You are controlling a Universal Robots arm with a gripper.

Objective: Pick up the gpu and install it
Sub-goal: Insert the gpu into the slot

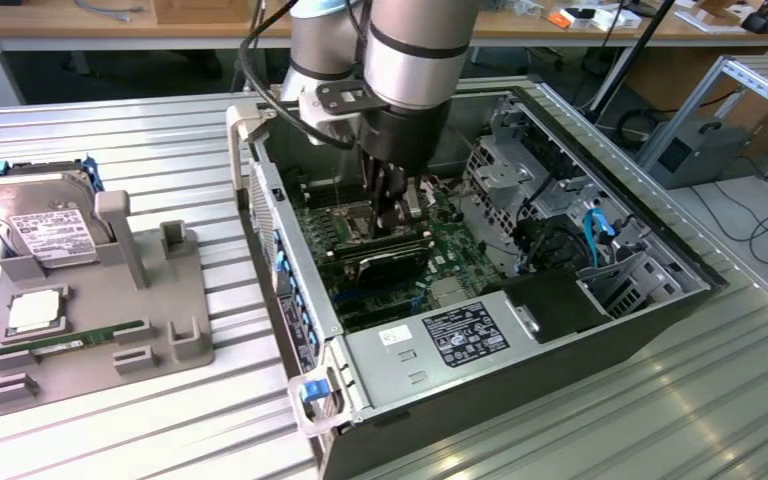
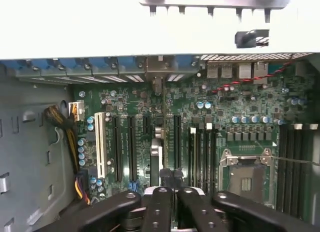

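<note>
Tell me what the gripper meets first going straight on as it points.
Probably the gpu, edge-on just ahead of the gripper, with the motherboard right behind it; depth is hard to judge.

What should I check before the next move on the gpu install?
1. gpu inside the case, standing edge-on along a slot of the motherboard: ok.
2. gpu pressed fully down into the slot: cannot tell.
3. Gripper over the gpu's top edge, fingers drawn close together: ok.
4. Gripper actually clamping the gpu: cannot tell.
5. Wire bundle lies apart from the gpu's slot: ok.
6. Hard drive and RAM stick sit on the grey holder outside the case, at the exterior view's left: ok.
</note>
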